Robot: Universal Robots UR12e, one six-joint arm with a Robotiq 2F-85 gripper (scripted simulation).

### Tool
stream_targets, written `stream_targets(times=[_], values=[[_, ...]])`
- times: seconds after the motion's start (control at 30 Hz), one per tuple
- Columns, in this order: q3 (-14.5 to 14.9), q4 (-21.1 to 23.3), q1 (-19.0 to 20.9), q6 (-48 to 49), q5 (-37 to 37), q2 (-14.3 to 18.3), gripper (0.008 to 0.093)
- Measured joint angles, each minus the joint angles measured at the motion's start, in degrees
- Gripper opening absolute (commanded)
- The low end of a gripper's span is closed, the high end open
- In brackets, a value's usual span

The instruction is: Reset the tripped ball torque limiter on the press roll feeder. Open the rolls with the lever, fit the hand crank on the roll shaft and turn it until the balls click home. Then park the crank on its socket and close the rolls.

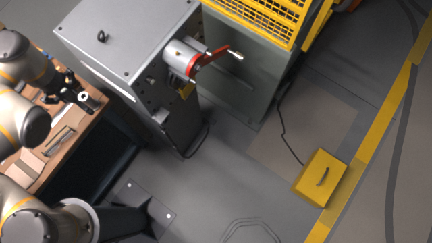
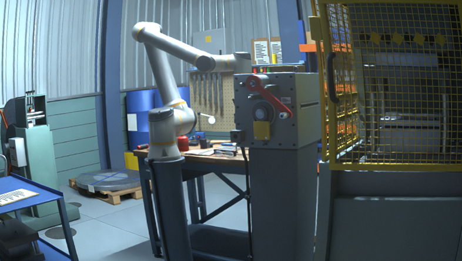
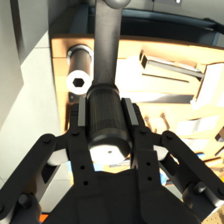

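Note:
The gripper (image 3: 107,105) and the crank are hidden behind the feeder box in the second side camera. The hand crank's dark knurled grip (image 3: 107,123) sits clamped in the gripper, above the workbench by the feeder's left side. The crank's flat arm (image 3: 105,42) runs away from the grip. A separate hex socket piece (image 3: 78,83) (image 1: 84,97) faces the wrist camera, beside the grip. The red roll lever (image 1: 209,58) (image 2: 269,96) stands on the feeder's front face, with a steel handle (image 1: 236,54). The roll shaft end (image 2: 260,113) sits below the lever's pivot, above a yellow tag (image 2: 261,129).
The grey feeder cabinet (image 1: 135,44) stands right of the wooden workbench (image 1: 57,135), which carries tools. The yellow mesh guard (image 2: 396,83) encloses the press to the right. A yellow foot pedal box (image 1: 319,177) and its cable lie on the floor.

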State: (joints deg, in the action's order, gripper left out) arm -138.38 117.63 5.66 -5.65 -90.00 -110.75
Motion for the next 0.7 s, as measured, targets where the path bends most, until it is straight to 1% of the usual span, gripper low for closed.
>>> stream_targets(times=[0.17, 0.33, 0.5, 0.7], values=[[-0.9, -1.1, -4.2, 4.1, 0.0, -2.0, 0.008], [-1.7, -2.4, -9.5, 9.5, 0.0, -4.1, 0.008], [-2.4, -3.8, -15.9, 15.9, 0.0, -6.2, 0.008], [-2.9, -5.2, -24.6, 24.6, 0.0, -8.1, 0.008]])
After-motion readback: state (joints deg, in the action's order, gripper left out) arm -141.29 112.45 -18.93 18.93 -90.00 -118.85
